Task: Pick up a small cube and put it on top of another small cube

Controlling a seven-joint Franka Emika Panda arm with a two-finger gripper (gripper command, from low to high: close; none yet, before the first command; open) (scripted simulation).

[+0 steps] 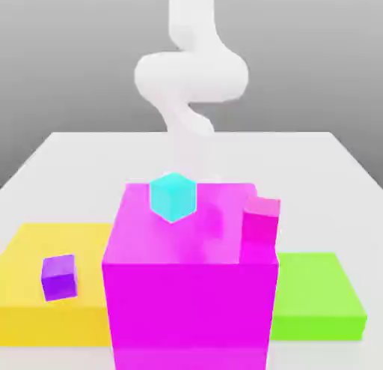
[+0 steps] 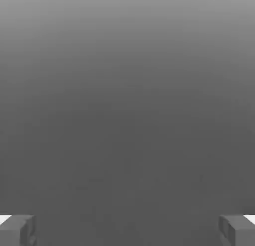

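1. Nearest the exterior view: the big magenta block (image 1: pixel 191 286) stands in the foreground, flanked by a flat yellow slab (image 1: pixel 45 286) on the exterior view's left and a flat green slab (image 1: pixel 318 301) on the exterior view's right, all on the table (image 1: pixel 82 155).
2. On the yellow slab sits a small purple cube (image 1: pixel 58 276), well apart from the other small cubes and lower than they are.
3. On top of the magenta block I see a small cyan cube (image 1: pixel 173 198), towards the block's far edge and a little to the exterior view's left of its middle.
4. A small pink cube (image 1: pixel 260 220) sits near the block's edge on the exterior view's right, apart from the cyan cube.
5. Farthest back, the white arm (image 1: pixel 191 69) rises behind the block; I judge the cyan cube to be the small cube nearest below it, so my coming move is a descent onto that cube.
6. Gripper (image 2: pixel 127 230): in the hand view its two fingers (image 2: pixel 17 230) stand spread as wide as they go, with nothing between them, and only grey background lies ahead.
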